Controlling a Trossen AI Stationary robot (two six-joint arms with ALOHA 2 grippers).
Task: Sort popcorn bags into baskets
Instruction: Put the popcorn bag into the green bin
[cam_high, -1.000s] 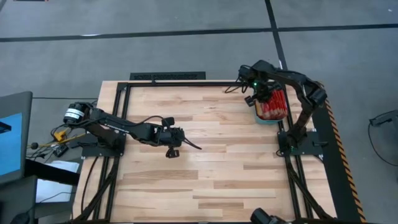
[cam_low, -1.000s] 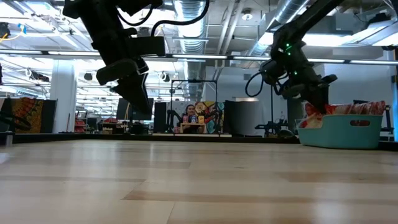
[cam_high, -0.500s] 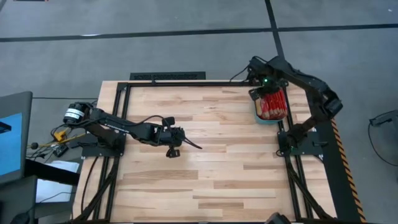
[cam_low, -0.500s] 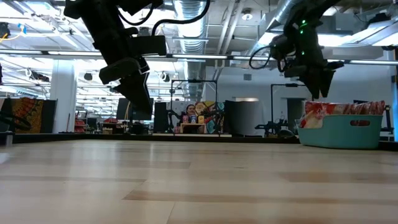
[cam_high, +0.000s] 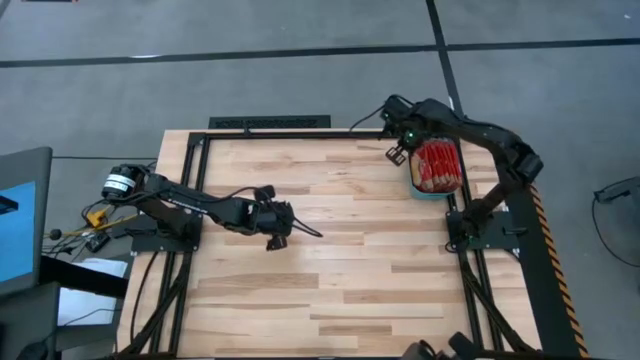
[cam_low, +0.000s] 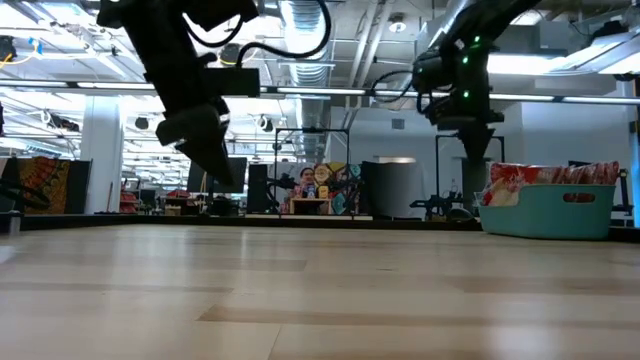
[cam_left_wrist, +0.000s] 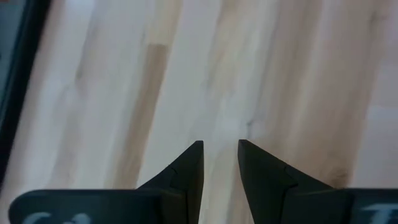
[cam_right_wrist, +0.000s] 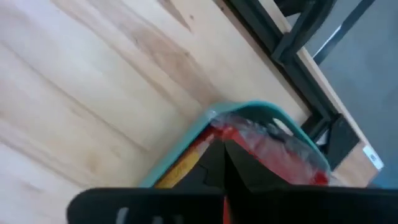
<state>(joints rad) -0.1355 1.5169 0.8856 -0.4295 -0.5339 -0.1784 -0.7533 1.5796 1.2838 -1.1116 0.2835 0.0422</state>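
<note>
High view shows our right gripper (cam_high: 397, 152), fingers together and empty, just beside the bin (cam_high: 424, 190) packed with bags (cam_high: 437, 167), while our left gripper (cam_high: 300, 228), slightly parted, hangs well apart mid-table.

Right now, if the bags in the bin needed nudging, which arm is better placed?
The right. Its gripper hangs just beside the teal bin, where the red bags stand packed. The left gripper hovers mid-table, far from the bin.
</note>
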